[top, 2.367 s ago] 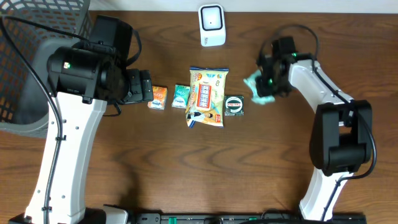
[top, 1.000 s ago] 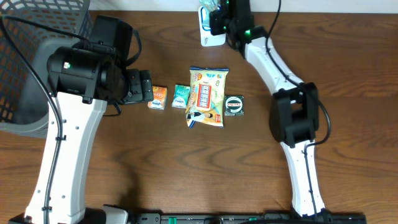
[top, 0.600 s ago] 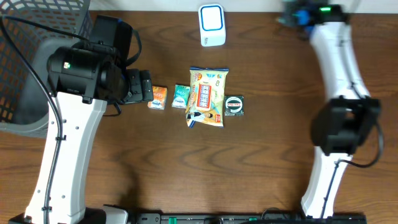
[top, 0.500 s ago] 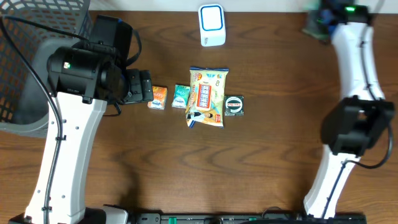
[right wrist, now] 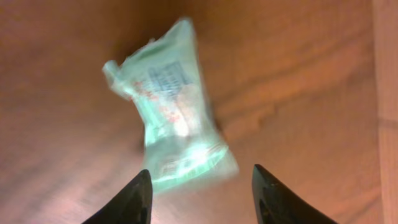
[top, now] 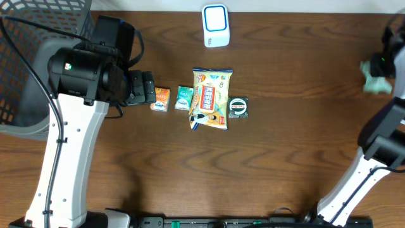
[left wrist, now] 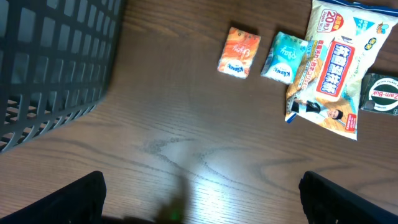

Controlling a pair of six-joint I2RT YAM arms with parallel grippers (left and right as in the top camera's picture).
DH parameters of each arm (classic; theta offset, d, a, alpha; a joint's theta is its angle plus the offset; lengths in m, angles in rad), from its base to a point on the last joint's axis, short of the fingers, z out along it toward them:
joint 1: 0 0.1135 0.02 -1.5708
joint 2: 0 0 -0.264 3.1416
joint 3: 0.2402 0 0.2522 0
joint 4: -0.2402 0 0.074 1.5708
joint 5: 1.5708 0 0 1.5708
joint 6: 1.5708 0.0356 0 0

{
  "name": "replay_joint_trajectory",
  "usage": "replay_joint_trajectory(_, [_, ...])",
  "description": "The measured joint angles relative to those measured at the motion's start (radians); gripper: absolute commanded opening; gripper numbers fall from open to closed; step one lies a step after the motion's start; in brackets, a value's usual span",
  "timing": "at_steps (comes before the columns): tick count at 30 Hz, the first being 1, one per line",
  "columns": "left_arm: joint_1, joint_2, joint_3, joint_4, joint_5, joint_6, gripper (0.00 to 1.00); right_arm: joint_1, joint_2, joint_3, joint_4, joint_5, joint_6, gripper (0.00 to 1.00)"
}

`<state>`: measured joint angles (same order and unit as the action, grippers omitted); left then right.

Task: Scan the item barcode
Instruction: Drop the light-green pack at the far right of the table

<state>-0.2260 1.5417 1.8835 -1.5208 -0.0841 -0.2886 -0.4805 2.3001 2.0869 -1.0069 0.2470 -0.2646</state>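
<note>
the right gripper (right wrist: 202, 190) is seen with its fingers (right wrist: 138, 194) spread apart, and nothing is pinched by them. a pale green packet (right wrist: 172, 118) is seen in the air above the wooden table (right wrist: 298, 74) just ahead of the fingertips, its lower end reaching into the gap between them; the view is blurred, so it cannot be told whether that end is touched by the left-hand tip. from overhead, the packet (top: 376, 85) is found at the far right edge of the table (top: 297, 164), just beside the right gripper (top: 384, 61) and well apart from the white scanner (top: 215, 25), which is placed at the back edge near the middle.

the left gripper (left wrist: 202, 186) is held with its fingers (left wrist: 78, 199) spread as wide as can be seen, and nothing is gripped or touched by them. it is poised above bare wood between the dark mesh basket (left wrist: 50, 62) and a row of items: an orange pack (left wrist: 239, 51), a teal pack (left wrist: 285, 57), a printed snack bag (left wrist: 329, 74) and a small black round-labelled item (left wrist: 380, 93). the two small packs are set near each other, and the teal pack is just beside the bag.
</note>
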Motion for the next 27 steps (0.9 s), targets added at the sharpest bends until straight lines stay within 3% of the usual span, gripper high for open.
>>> replay_joint_trajectory(3, [0.0,0.0,0.0,0.0,0.0,0.0,0.98,-0.029,0.0,-0.003,-0.021,-0.009,0.021,0.67])
replay_joint_trajectory(10, [0.0,0.0,0.0,0.0,0.0,0.0,0.98,-0.001,-0.006,-0.003,-0.03,-0.108,0.063,0.74])
replay_joint_trajectory(14, [0.0,0.0,0.0,0.0,0.0,0.0,0.98,0.05,-0.047,-0.005,-0.051,-0.287,0.107,0.67])
replay_joint_trajectory(17, [0.0,0.0,0.0,0.0,0.0,0.0,0.98,0.106,-0.106,-0.005,-0.104,-0.504,0.144,0.69])
replay_joint_trajectory(20, [0.0,0.0,0.0,0.0,0.0,0.0,0.97,0.195,-0.166,-0.005,-0.22,-0.703,0.162,0.81])
replay_joint_trajectory(27, [0.0,0.0,0.0,0.0,0.0,0.0,0.98,0.462,-0.167,-0.015,-0.415,-0.757,0.181,0.94])
